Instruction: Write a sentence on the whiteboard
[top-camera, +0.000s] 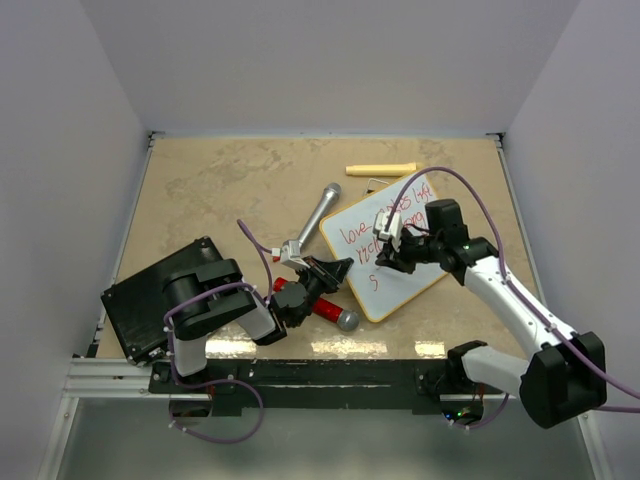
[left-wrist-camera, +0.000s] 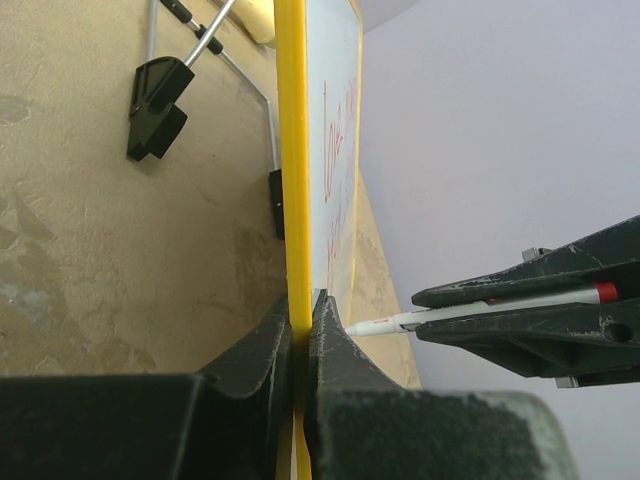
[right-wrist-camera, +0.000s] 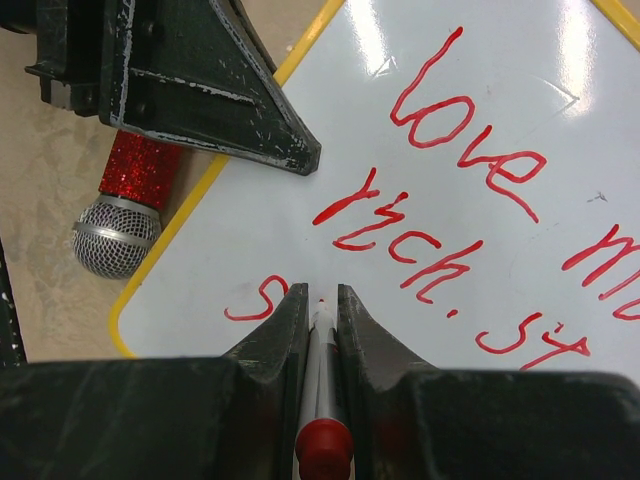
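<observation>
Sentence (right-wrist-camera: 425, 255): red handwriting in 3 lines, "love" opening line 1, lone "s" opening line 3. Whiteboard (top-camera: 405, 285): yellow-edged, right of table centre, turned diagonally. Right gripper (right-wrist-camera: 320, 300) clamped on red-capped marker (right-wrist-camera: 320, 375), tip pointing at board just right of "s". Left gripper (left-wrist-camera: 303, 312) pinched tight on board's near left edge. Red glitter microphone (top-camera: 318, 303) just beside that edge, below left gripper. Silver microphone (top-camera: 322, 207) near board's far left side. Cream stick (top-camera: 381, 168) beyond board. Black box (top-camera: 150, 300) at left edge of table (top-camera: 200, 190).
</observation>
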